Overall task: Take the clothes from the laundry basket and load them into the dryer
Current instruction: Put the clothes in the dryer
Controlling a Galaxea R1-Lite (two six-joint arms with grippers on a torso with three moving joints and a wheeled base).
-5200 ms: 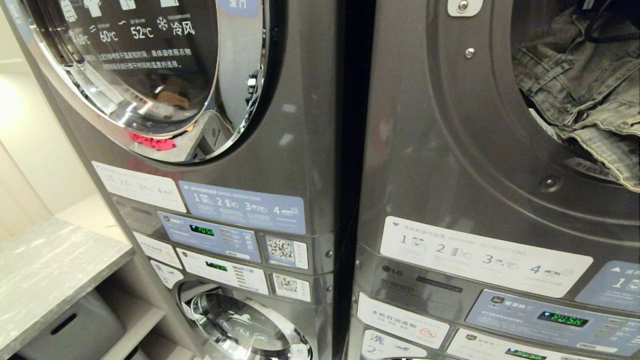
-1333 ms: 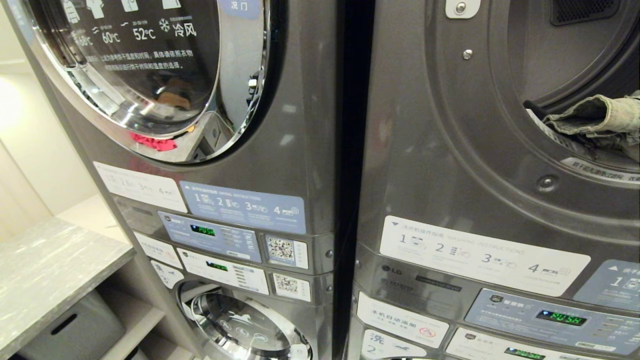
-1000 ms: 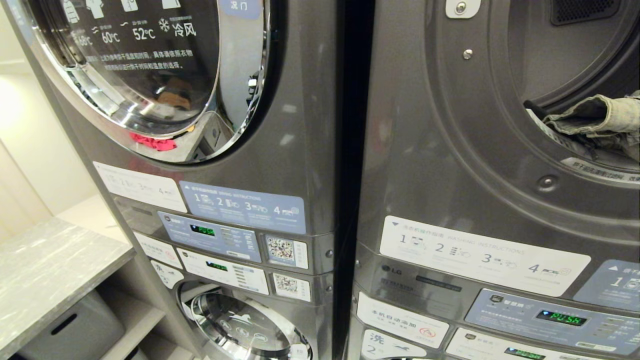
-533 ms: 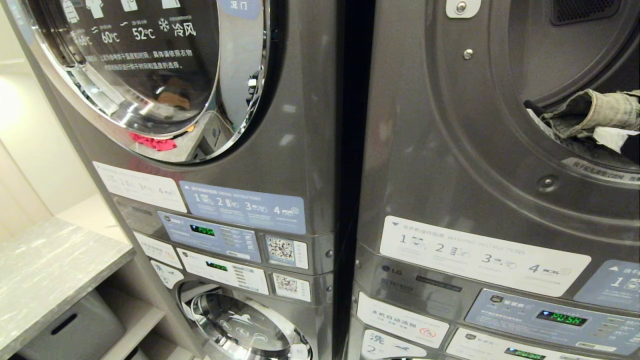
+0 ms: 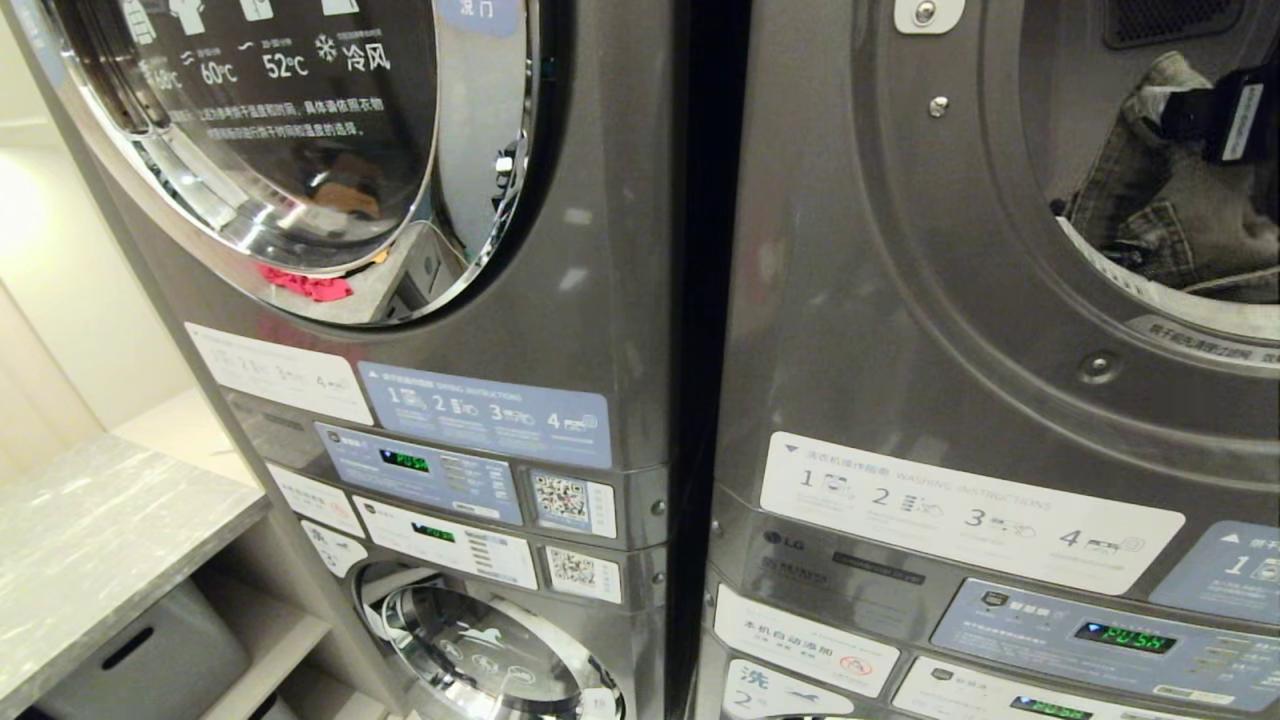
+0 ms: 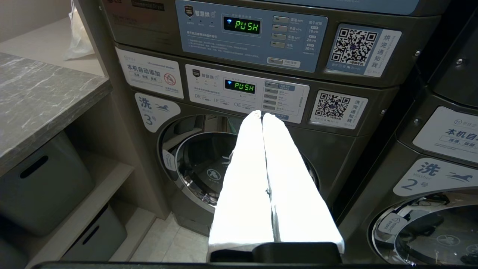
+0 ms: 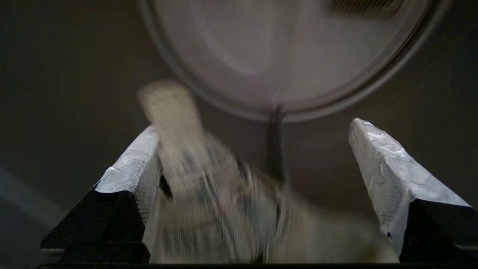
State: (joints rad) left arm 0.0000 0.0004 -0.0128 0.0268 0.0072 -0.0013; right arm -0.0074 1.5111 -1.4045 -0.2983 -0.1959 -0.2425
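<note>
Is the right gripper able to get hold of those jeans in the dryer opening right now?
Probably yes. The right gripper is open at the dryer's open mouth, and the jeans lie between its fingers with nothing blocking; closing should catch them.

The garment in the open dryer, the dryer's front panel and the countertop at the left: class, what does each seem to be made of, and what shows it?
Garment: probably faded denim; stitched seams, woven grey-green cloth, soft folds.
Dryer front panel: likely painted or coated metal; smooth dark grey sheen, screw heads.
Countertop: stone or stone-look laminate; grey surface with pale veining, matte finish.
</note>
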